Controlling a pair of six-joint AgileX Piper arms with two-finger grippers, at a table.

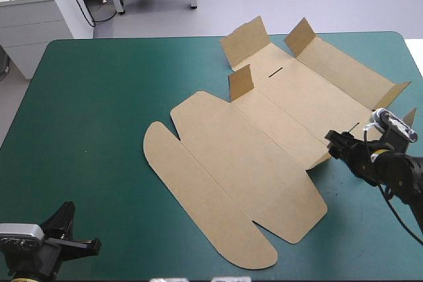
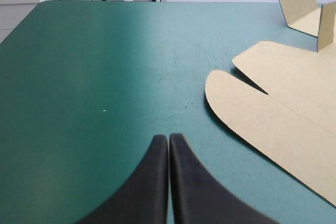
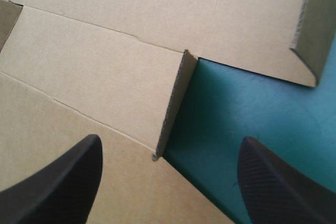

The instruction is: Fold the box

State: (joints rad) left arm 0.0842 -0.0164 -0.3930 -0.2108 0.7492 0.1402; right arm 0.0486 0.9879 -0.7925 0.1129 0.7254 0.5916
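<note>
One brown box (image 1: 251, 160), flat on tabletop (image 1: 86, 110), long axis diagonal; right gripper (image 1: 335, 142) at its side flap, spread wide, empty; left gripper (image 2: 168, 138) closed, empty, well apart.

The left gripper (image 2: 168, 139) carries two broad matte black fingers (image 2: 142, 192), smooth-faced and curved like fins, each narrowing to a rounded tip. The right gripper (image 3: 170, 140) has the same black fin-shaped pair, and the surface of one is finely stippled with tiny dots. In the high view, the black, blocky right arm (image 1: 403, 170) sits toward 4 o'clock, the left gripper's dark angular body toward 7 o'clock
</note>
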